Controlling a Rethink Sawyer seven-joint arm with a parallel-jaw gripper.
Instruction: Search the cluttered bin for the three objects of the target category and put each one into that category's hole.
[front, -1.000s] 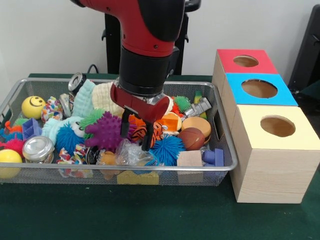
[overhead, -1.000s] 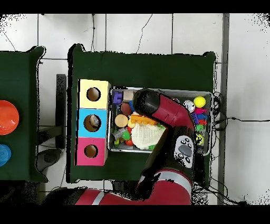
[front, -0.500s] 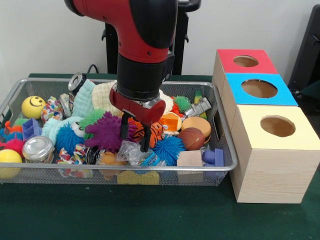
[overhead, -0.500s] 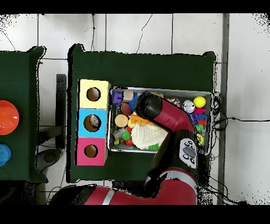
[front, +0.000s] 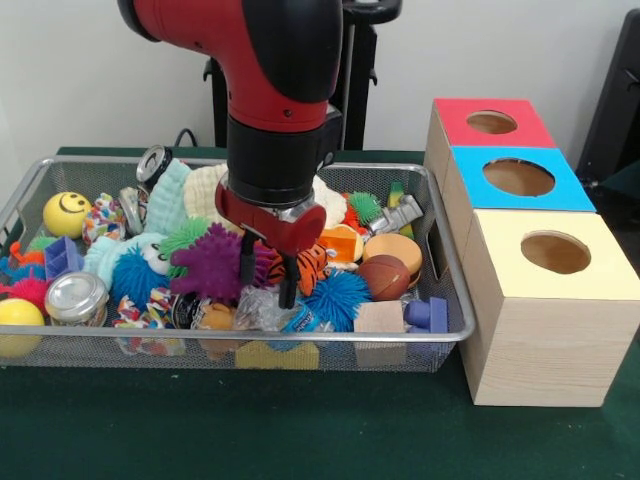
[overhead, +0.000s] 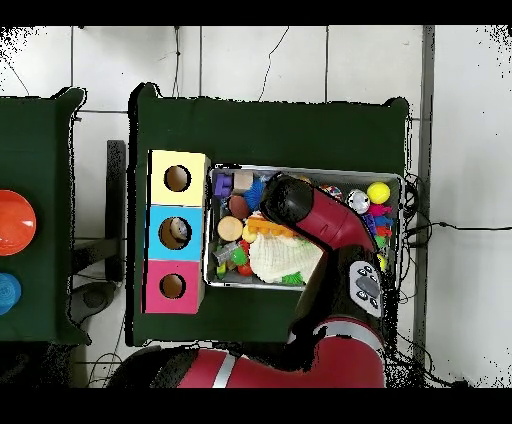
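Three boxes with holes are counted at the frame's right: red, blue, yellow. One mesh bin and two yellow balls are seen.

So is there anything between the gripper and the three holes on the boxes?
Only some other toys and the bin's own wire end wall on that side. The gripper hangs open among the toys, above the clear plastic bag. The red, blue and yellow holes are uncovered; nothing visible blocks them.

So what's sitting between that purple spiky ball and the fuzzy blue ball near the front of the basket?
In the front view, the gripper hangs between the purple spiky ball and the blue ball, over an orange striped toy.
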